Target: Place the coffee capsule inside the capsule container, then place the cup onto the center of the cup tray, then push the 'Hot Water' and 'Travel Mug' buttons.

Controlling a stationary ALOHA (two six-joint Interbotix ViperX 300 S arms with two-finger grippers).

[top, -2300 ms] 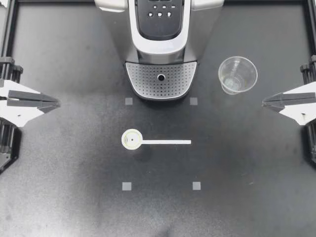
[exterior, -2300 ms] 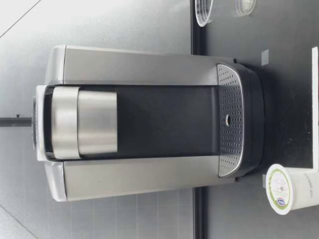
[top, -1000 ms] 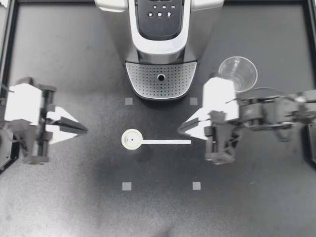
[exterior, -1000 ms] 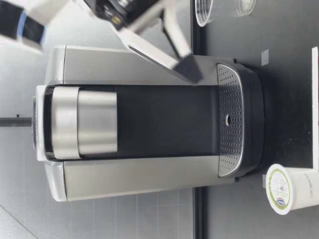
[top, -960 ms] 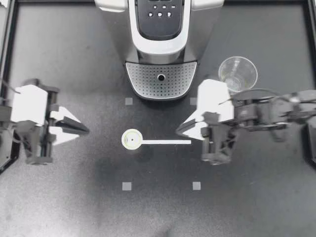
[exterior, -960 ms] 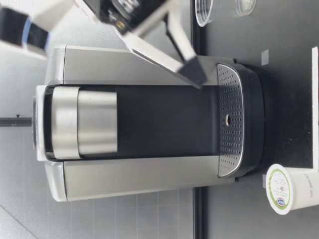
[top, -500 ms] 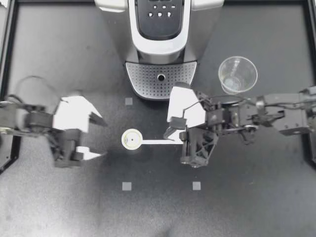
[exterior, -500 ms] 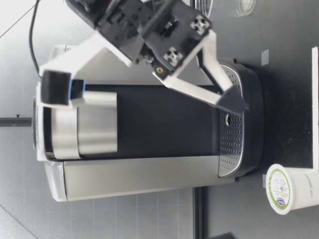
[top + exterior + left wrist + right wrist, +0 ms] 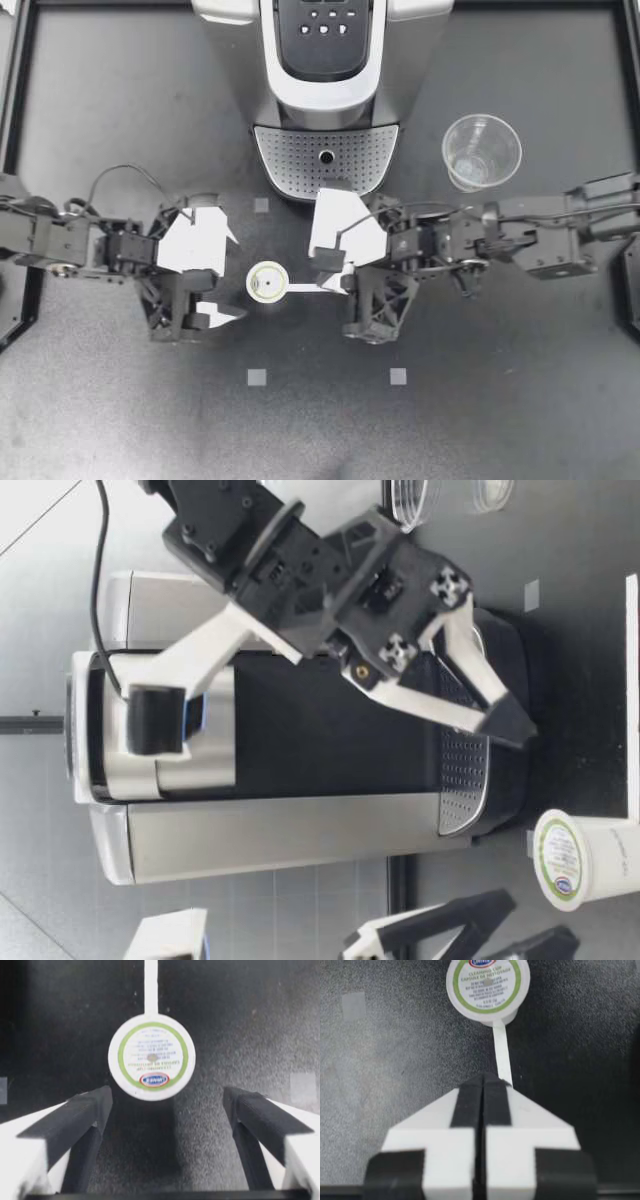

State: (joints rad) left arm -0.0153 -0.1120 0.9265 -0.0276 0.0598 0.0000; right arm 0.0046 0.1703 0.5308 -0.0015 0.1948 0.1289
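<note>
Currently, the coffee capsule [image 9: 267, 282] is seen lid-up on the worktop [image 9: 500, 400], at one end of a white strip [image 9: 300, 288], in front of the cup tray [image 9: 325, 165] of the coffee machine [image 9: 325, 60]. The left gripper [image 9: 235, 278] is held just beside it with jaws spread wide and the capsule untouched ahead of them. The right gripper [image 9: 324, 272] is set over the strip, jaws pressed together on nothing. The clear cup [image 9: 481, 151] is seen standing beside the machine.

Left gripper [image 9: 238, 278] wide apart, right gripper [image 9: 322, 271] fully closed
</note>
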